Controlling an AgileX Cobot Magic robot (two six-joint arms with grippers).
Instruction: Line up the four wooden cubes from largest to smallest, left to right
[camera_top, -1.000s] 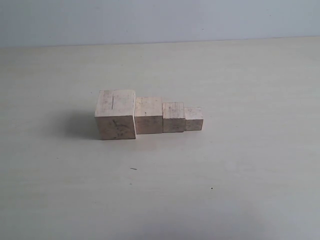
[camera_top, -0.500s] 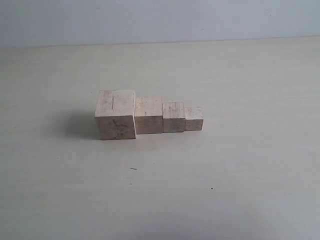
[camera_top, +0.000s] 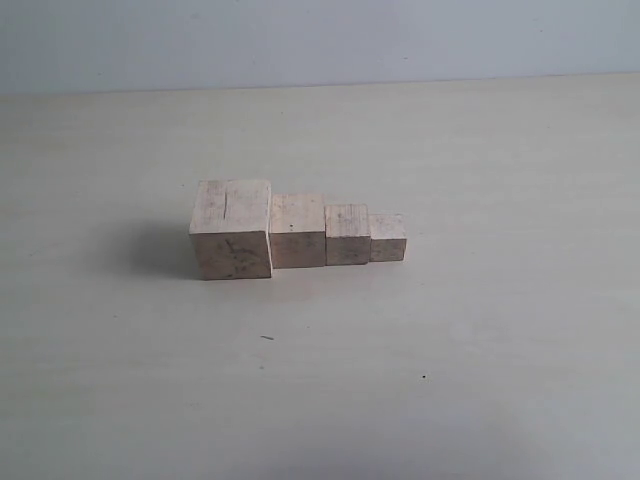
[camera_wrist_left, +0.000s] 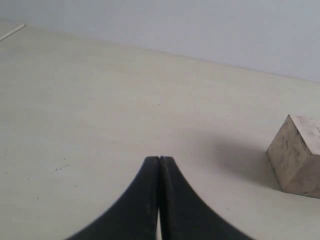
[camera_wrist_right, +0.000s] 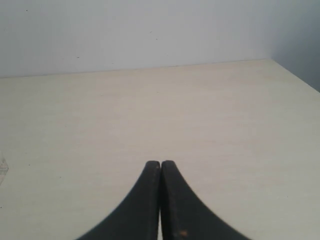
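Four pale wooden cubes stand touching in a row on the table in the exterior view. The largest cube, with a dark crack on top and scribbles on its front, is at the left. Right of it come the second cube, the third cube and the smallest cube. Neither arm shows in the exterior view. My left gripper is shut and empty, well away from the largest cube. My right gripper is shut and empty over bare table, with just the edge of a cube in its view.
The pale table meets a light wall along its far edge. A thin white strip lies far off in the left wrist view. The table's corner edge shows in the right wrist view.
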